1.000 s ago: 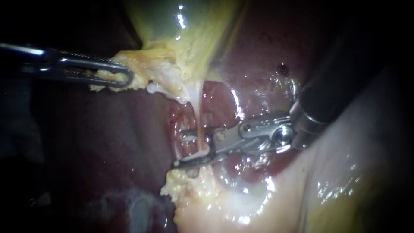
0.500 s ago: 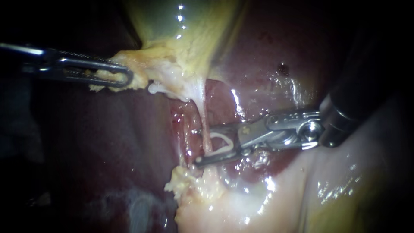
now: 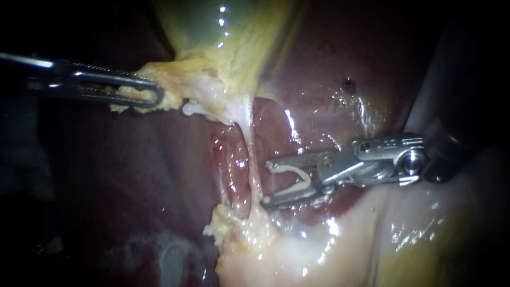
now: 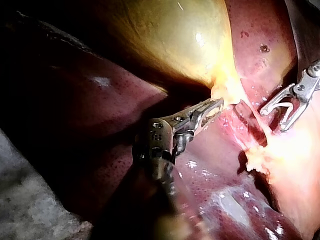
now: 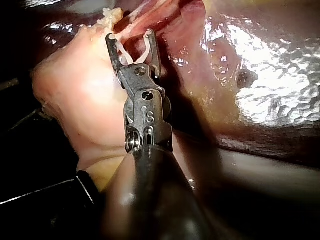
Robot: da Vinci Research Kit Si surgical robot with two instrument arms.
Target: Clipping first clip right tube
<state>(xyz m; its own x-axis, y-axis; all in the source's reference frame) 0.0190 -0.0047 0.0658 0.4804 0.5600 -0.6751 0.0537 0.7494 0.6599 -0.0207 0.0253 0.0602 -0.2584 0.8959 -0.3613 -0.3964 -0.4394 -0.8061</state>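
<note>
Your left instrument (image 3: 155, 96) has its claw pressed onto the yellowish tissue (image 3: 175, 85) at the lower end of the gallbladder (image 3: 223, 32). Your right instrument (image 3: 265, 183) carries a white clip (image 3: 289, 169). Its claw stands wide, with both halves bearing on the clip's arms. The right tube (image 3: 252, 159) runs from the gallbladder down to a fatty lump (image 3: 228, 228) on the pale pink tissue below. It lies just ahead of the claw tips, outside the clip's open mouth.

I see the liver (image 3: 329, 69) dark maroon with wet white glints, and the gallbladder (image 3: 223, 32) yellow-green, turning creamy yellow at its ragged lower edge. The tube (image 3: 249, 154) is pale pink. My right instrument (image 3: 267, 183) has silver jaws and a black shaft; the clip (image 3: 295, 178) in them is white.
</note>
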